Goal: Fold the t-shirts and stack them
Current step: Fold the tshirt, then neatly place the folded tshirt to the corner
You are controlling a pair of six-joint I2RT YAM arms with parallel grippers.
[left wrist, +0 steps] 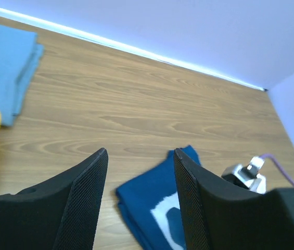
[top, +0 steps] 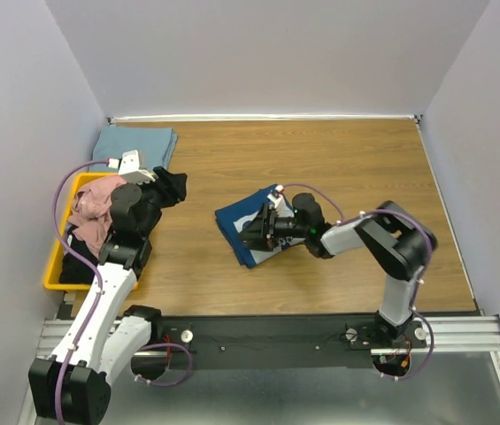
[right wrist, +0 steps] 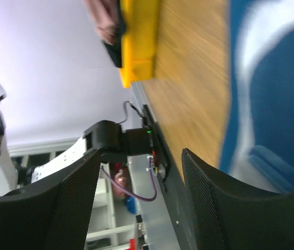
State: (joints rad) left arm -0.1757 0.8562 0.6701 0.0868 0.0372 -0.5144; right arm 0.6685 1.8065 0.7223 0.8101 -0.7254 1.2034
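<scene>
Top external view: the navy shirt (top: 236,226) lies partly folded in the middle of the table (top: 338,159), a bit of its white print showing. The right gripper (top: 257,232) sits low over its right part, pointing left. The right wrist view shows its fingers spread wide with nothing between them and the navy cloth close on one side. I cannot tell whether they touch it.

The left gripper (top: 172,186) hangs just right of the yellow bin (top: 55,266), pointing towards the navy shirt but well apart from it. Its fingers are also wide and empty, with the navy shirt and wood seen beyond and between them in the left wrist view. A folded blue shirt (top: 134,142) lies flat in the far left corner. The pink shirt (top: 95,204) is heaped in the bin on top of a black shirt (top: 74,252).
</scene>
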